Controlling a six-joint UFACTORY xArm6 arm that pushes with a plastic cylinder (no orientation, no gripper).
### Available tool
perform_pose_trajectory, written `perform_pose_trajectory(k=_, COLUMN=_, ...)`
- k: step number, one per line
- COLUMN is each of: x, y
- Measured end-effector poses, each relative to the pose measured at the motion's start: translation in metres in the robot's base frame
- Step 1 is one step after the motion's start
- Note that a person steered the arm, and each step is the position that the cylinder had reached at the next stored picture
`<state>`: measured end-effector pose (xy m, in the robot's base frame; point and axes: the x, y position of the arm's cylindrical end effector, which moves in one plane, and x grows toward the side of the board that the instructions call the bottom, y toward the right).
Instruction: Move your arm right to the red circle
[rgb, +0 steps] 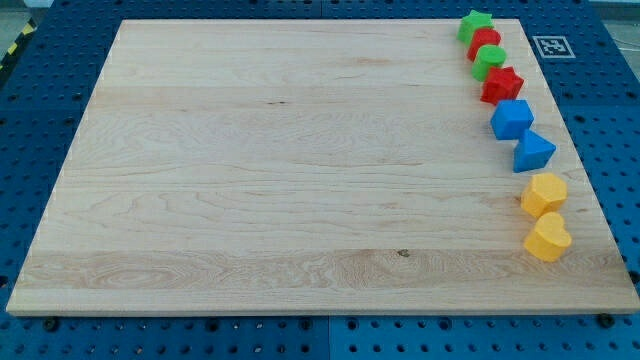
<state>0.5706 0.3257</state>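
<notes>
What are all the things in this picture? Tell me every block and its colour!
green star: one, green, top of the row along the view's right edge
red circle: one, red, just below the green star
green circle: one, green, below the red circle
red star: one, red, next down
blue cube: one, blue, middle of the row
blue triangle: one, blue, below the cube
yellow hexagon: one, yellow, lower down
yellow heart: one, yellow, bottom of the row
wooden board: one, pale wood, under everything
my tip: not in view
</notes>
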Motion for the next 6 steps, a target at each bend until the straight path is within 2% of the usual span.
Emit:
perform_pose_trajectory(k=3, x=-0.265, y=-0.011)
perform_pose_trajectory(k=4, x=-0.311, y=-0.029)
perform_pose_trajectory(k=6, x=-0.327, y=-0.044)
